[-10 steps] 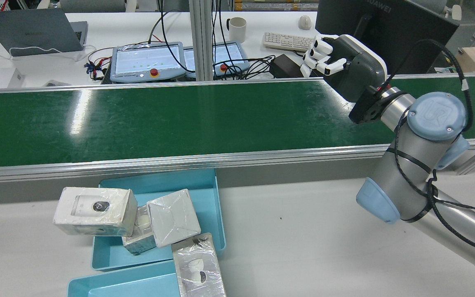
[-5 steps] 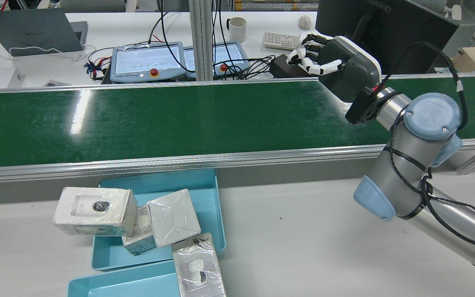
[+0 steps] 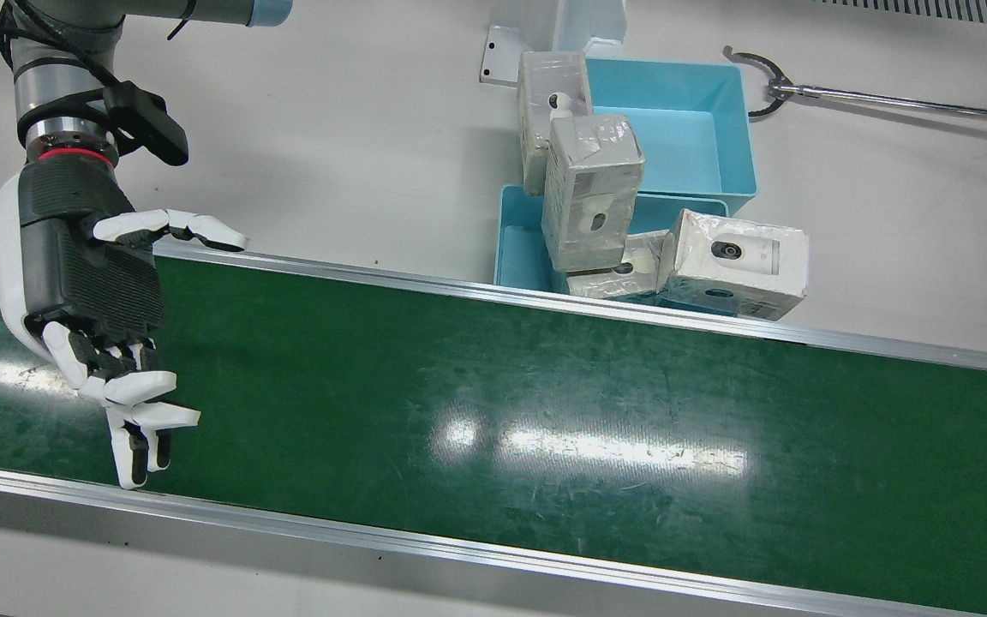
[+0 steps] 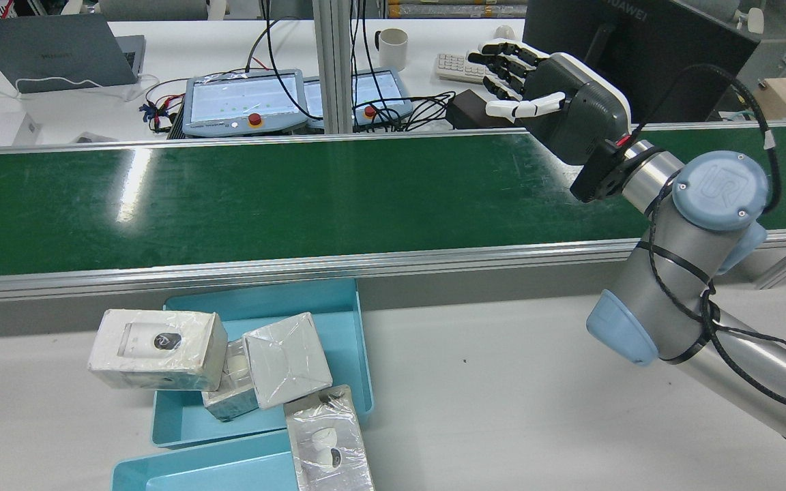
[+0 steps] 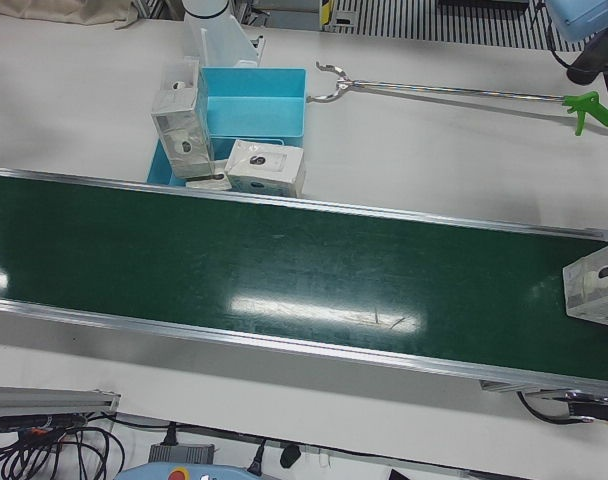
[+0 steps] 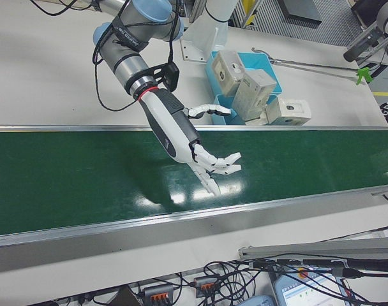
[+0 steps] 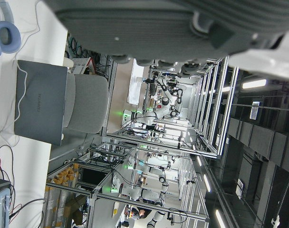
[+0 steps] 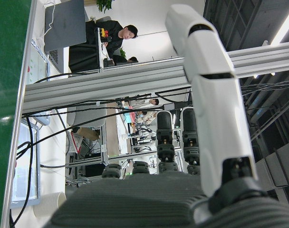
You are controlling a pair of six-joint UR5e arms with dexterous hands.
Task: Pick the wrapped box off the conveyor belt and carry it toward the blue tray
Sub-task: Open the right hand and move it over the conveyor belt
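Fingers of the right hand [image 4: 557,102] have uncurled over the last second and now stretch apart, holding nothing, above the green belt [image 4: 263,198]. That reads as readying for a catch. Left to right in the left-front view: the blue tray [image 5: 252,102] with several boxes already piled on it, bare belt, then the wrapped box [image 5: 596,291] at the far end, well apart. I cannot tell the left hand's fingers.

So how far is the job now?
Done: four wrapped boxes lie at the blue tray. In hand: nothing; the right hand hovers open over the belt. Left: a new box at the belt's far end is not yet picked.
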